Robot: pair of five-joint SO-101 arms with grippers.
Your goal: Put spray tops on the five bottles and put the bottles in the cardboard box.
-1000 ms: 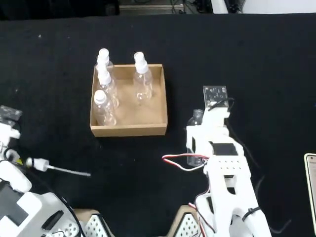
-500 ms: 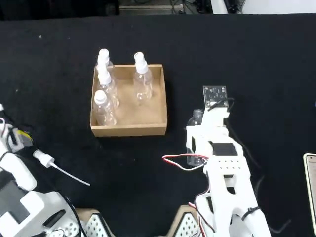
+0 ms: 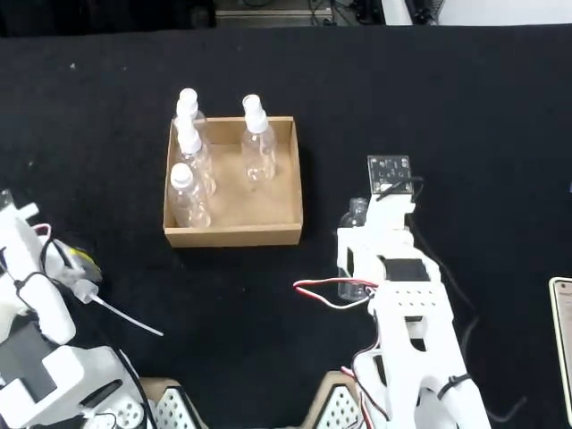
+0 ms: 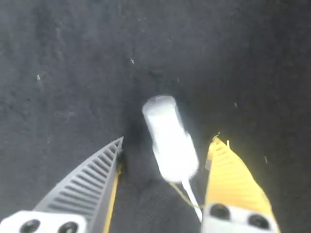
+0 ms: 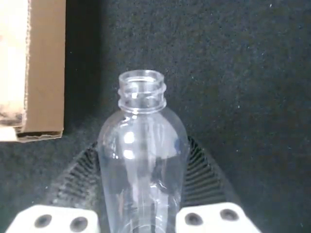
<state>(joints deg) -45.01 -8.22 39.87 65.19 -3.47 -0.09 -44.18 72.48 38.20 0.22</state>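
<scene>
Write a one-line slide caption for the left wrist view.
Left gripper, jaws open, straddles a white spray top lying on the black table.

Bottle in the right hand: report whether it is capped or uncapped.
Uncapped: the bottle shows a bare, open threaded neck.
</scene>
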